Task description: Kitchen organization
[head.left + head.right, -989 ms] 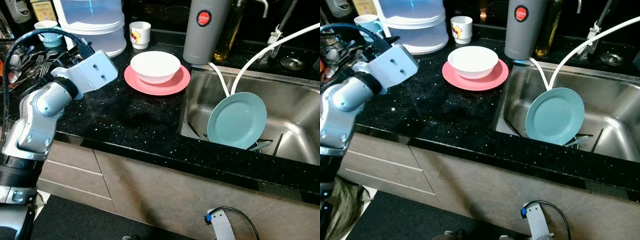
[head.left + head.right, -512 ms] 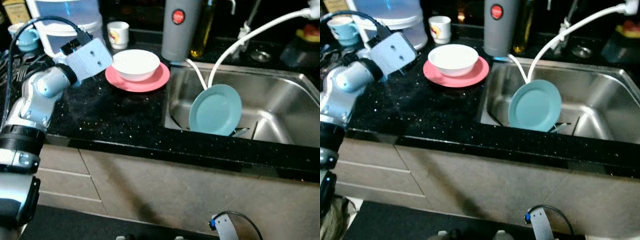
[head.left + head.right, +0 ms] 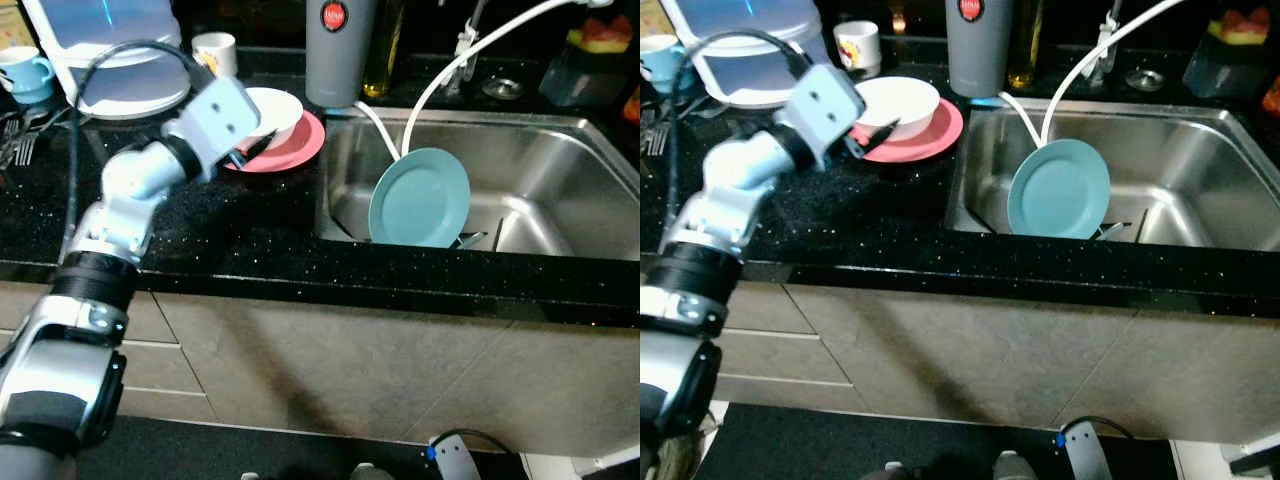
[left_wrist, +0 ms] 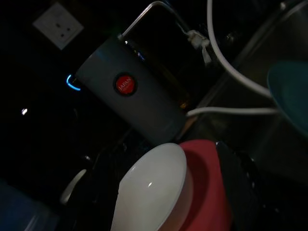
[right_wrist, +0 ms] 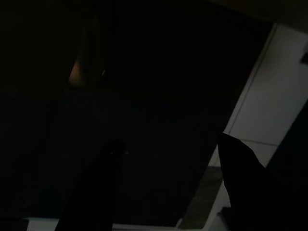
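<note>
One white bowl sat on a pink plate just beyond the left pincer, fingers apparently spread. Probably rigid, slick and breakable; its rim offered the surest hold.

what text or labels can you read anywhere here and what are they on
"JAPAN": on the round red badge of the grey canister, standing behind the pink plate and white bowl.
Smaller line under "JAPAN" on that badge: too small to read.
Print on the small white cup: a coloured picture, blurred, no legible words.
Yellow label at the counter's far left: too blurred to read.
</note>
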Controlling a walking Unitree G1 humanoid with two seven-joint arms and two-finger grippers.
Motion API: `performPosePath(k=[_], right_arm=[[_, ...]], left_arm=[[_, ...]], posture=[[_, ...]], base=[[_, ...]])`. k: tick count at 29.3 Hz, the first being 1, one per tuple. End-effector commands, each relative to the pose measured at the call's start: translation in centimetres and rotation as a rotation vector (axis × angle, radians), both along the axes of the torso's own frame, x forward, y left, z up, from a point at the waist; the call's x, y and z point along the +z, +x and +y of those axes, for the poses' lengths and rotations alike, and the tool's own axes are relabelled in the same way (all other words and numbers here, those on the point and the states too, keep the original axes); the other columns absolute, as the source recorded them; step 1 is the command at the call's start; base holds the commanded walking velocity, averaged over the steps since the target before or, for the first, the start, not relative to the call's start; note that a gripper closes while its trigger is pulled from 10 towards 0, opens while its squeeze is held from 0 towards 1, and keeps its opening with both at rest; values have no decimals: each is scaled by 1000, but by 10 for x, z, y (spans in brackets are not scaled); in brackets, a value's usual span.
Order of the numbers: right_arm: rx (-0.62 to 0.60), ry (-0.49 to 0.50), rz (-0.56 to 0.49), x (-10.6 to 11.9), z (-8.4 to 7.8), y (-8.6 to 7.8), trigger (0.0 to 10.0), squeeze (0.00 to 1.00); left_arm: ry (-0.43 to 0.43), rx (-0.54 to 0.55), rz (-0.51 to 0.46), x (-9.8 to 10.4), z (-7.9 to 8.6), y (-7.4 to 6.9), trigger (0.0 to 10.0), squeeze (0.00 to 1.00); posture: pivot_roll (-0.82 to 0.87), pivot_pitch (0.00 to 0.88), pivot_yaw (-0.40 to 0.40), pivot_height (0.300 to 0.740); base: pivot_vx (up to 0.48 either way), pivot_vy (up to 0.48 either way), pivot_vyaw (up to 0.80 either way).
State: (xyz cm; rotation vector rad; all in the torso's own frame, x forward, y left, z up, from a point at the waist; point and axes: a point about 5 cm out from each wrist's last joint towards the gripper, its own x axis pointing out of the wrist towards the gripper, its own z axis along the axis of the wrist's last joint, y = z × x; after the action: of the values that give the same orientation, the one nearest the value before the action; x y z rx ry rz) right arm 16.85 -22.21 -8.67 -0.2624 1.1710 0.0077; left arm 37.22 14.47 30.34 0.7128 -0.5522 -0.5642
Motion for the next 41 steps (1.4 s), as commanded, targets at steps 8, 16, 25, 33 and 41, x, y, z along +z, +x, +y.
performPosePath(k=[8,16,25,33,41], right_arm=[[1,11,1,-1,4,-1,10000,0],[4,14,-1,-1,5,1,10000,0],[8,13,-1,0,5,1,10000,0],[1,16,3,-1,3,0,10000,0],[-2,12,-5,-1,1,-1,10000,0]], left_arm=[[-126,-61,-11,9,-11,-10,10000,0],[-135,-60,-17,10,-11,-16,10000,0],[-100,-2,-6,8,4,-14,10000,0],[49,121,-41,23,38,-2,10000,0],[194,211,-63,33,49,10,10000,0]], posture=[[-20,149,-11,740],[-15,147,-10,740],[-10,141,-19,740],[-10,144,-21,740],[-27,150,-23,740]], base=[[56,0,0],[0,0,0],[0,0,0],[0,0,-600],[0,0,-200]])
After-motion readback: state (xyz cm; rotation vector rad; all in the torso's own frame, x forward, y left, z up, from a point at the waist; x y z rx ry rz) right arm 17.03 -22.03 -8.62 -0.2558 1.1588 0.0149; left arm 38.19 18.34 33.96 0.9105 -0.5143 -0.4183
